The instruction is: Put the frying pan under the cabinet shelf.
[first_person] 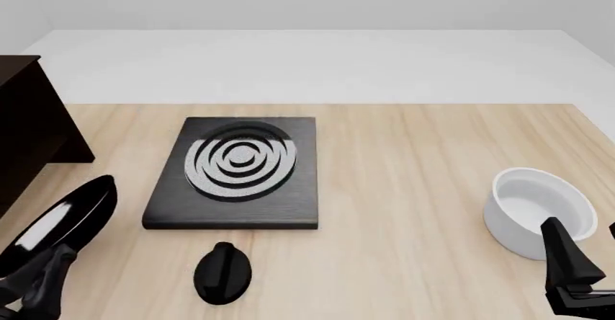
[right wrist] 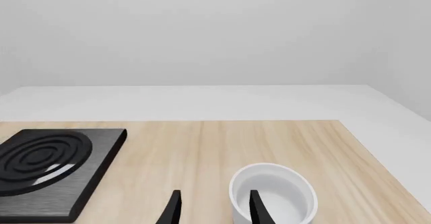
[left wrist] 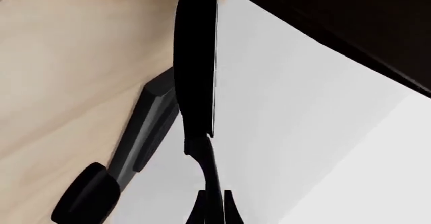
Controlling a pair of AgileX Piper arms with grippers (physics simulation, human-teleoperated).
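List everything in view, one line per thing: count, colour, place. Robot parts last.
frying pan: one, black with glossy sheen, tilted at front left, held by its handle.
cabinet shelf: one, near-black brown, left edge.
stove plate: one, black with white rings, centre left.
knob: one, black, in front of the stove plate.
bowl: one, white, right side.
table: one, light wood.
left gripper: one, black, jaws closed on the pan handle.
right gripper: one, black, jaws open near the bowl.
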